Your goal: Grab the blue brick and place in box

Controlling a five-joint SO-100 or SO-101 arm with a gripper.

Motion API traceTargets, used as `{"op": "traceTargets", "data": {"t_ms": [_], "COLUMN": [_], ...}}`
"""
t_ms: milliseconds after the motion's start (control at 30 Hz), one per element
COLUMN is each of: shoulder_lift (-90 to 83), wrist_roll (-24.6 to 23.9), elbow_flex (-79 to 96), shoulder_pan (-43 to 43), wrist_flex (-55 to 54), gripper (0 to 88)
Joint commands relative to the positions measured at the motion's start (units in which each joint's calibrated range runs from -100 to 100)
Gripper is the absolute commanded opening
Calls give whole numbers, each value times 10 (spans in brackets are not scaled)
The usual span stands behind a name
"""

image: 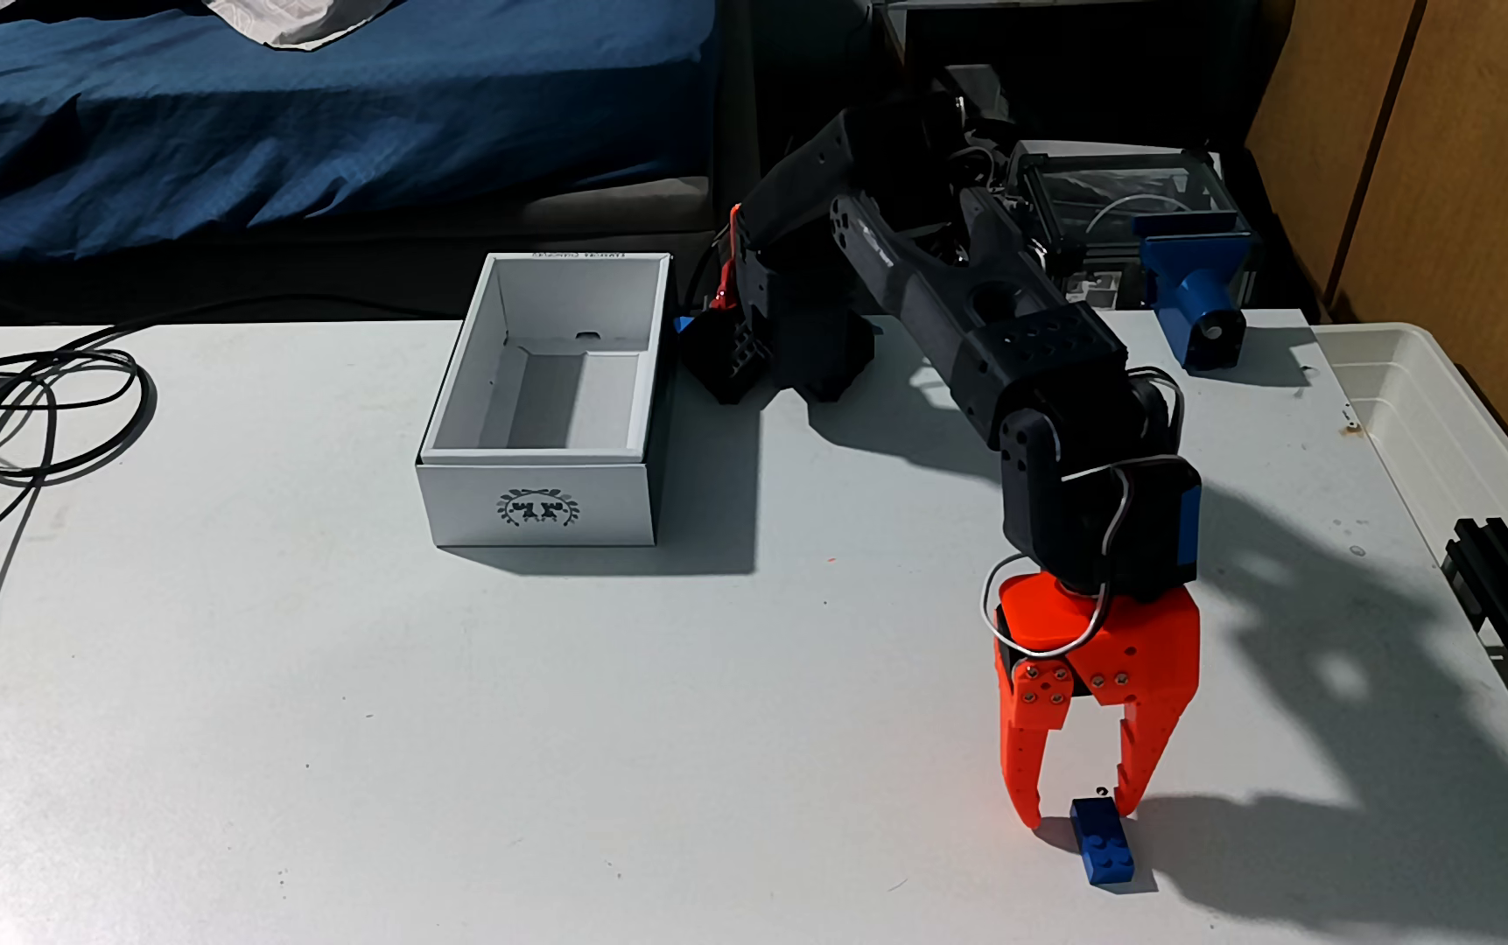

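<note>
Low at right of centre, orange tool pointing straight down, jaws spread moderately wide, nothing gripped. Fingertips at or just above bench level; contact with surface not decidable. Blue brick lying flat on bench, studs up, long axis running toward lower edge of frame. Far end of brick sitting between the two fingertips, nearer the right-hand one; rest of brick jutting out in front of tool toward camera. Touching or apart: cannot tell.

Black arm reaching from base at upper centre down to lower right, white wire looped around wrist. Hard shadow of arm cast across bench to right.

White cardboard box at centre left, well apart from brick, open at top, interior bare, dark wreath emblem on short side facing camera. Upright, tall walls.

Coiled black cable at left edge of bench. Blue printed mount at upper right, near back edge of bench. Translucent white bin at far right, rim showing. Blue-covered bed across upper left, behind bench.
</note>
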Motion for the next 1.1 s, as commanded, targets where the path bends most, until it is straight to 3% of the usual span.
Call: {"op": "traceTargets", "data": {"t_ms": [0, 1067], "shoulder_lift": [0, -1], "wrist_roll": [2, 6], "elbow_flex": [-13, -14], "shoulder_pan": [8, 7], "wrist_flex": [2, -2], "gripper": [169, 114]}}
